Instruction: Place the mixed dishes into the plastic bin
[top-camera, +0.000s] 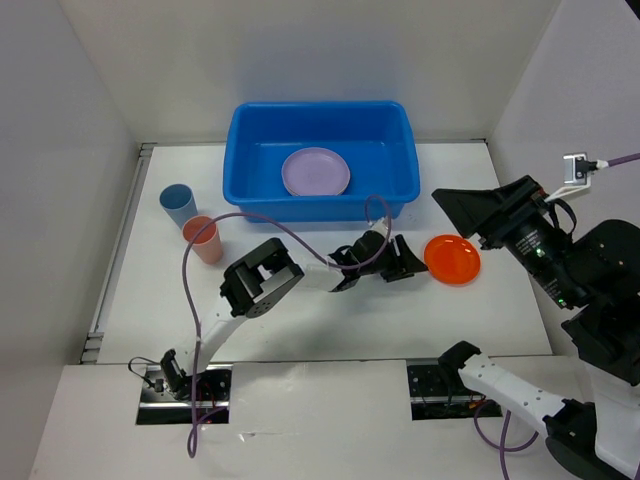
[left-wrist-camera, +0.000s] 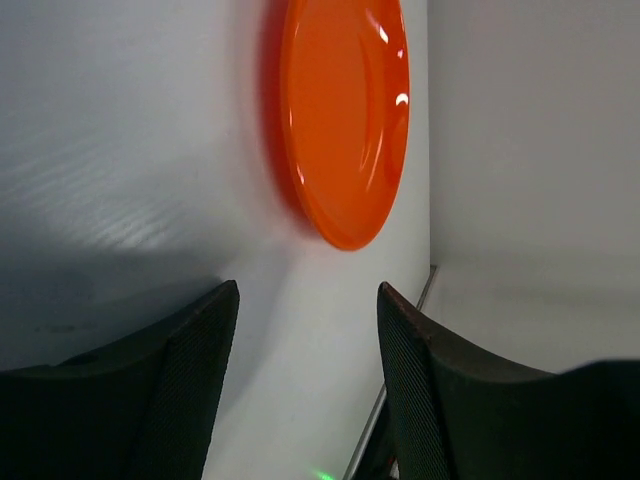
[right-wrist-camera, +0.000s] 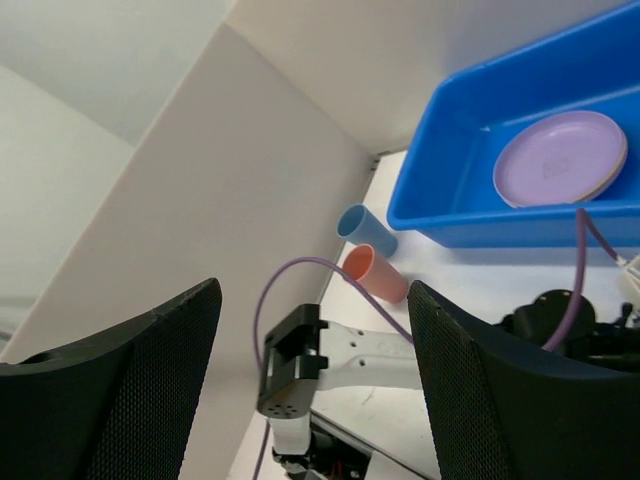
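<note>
Right of centre on the counter (top-camera: 450, 320), my left gripper (top-camera: 408, 262) stands parted and empty just beside the orange plate (top-camera: 452, 259); my right gripper (right-wrist-camera: 315, 290) gapes wide, empty. Upper centre, the blue bin (top-camera: 300, 208) holds a lavender plate (top-camera: 316, 171).

Orange plate (left-wrist-camera: 345, 130), top beyond the left wrist view's edge

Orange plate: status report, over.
Left claw open, empty, facing orange plate on table. Right claw open, empty, raised. Lavender plate in bin; blue cup, pink cup outside. Nothing between claw and plate.
</note>
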